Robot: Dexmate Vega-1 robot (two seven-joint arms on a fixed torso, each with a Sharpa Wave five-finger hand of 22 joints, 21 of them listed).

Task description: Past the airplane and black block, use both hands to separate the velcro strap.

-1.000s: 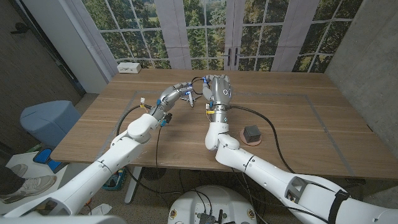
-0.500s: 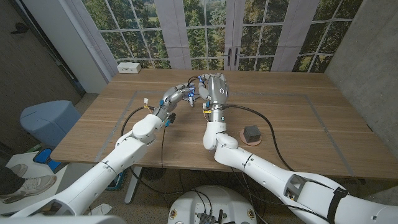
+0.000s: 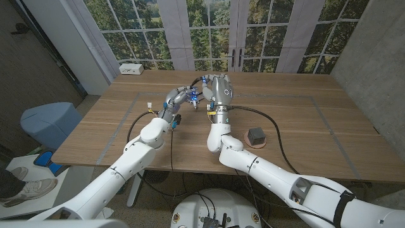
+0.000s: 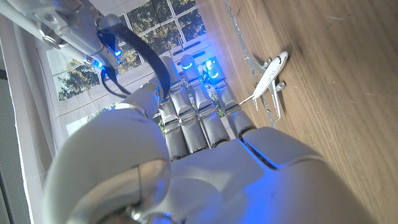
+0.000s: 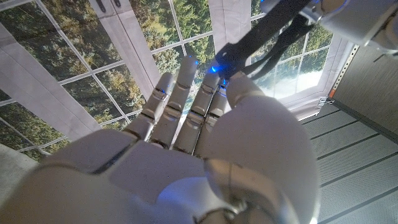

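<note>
Both hands are raised over the far middle of the table and are a small gap apart. My left hand (image 3: 180, 99) and my right hand (image 3: 219, 89) each pinch one end of the black velcro strap (image 3: 202, 80). The strap (image 4: 147, 60) runs from the right hand's fingers (image 4: 68, 28) to my left hand (image 4: 205, 155). In the right wrist view the strap (image 5: 264, 28) passes from beside the thumb of my right hand (image 5: 205, 149) up to the left hand's fingers (image 5: 348, 15). The white toy airplane (image 4: 271, 77) lies on the wood under the hands. The black block (image 3: 256, 134) sits on a pink round pad (image 3: 256, 143), right of my right forearm.
A white box (image 3: 131, 68) sits at the table's far left corner. Grey tape lines (image 3: 316, 100) mark a rectangle on the wood. A black cable (image 3: 269, 123) runs from my right wrist past the block. A blue bin (image 3: 49, 124) stands on the floor to the left.
My left hand has barely moved, but its grip has closed further. The right hand has barely shifted.
</note>
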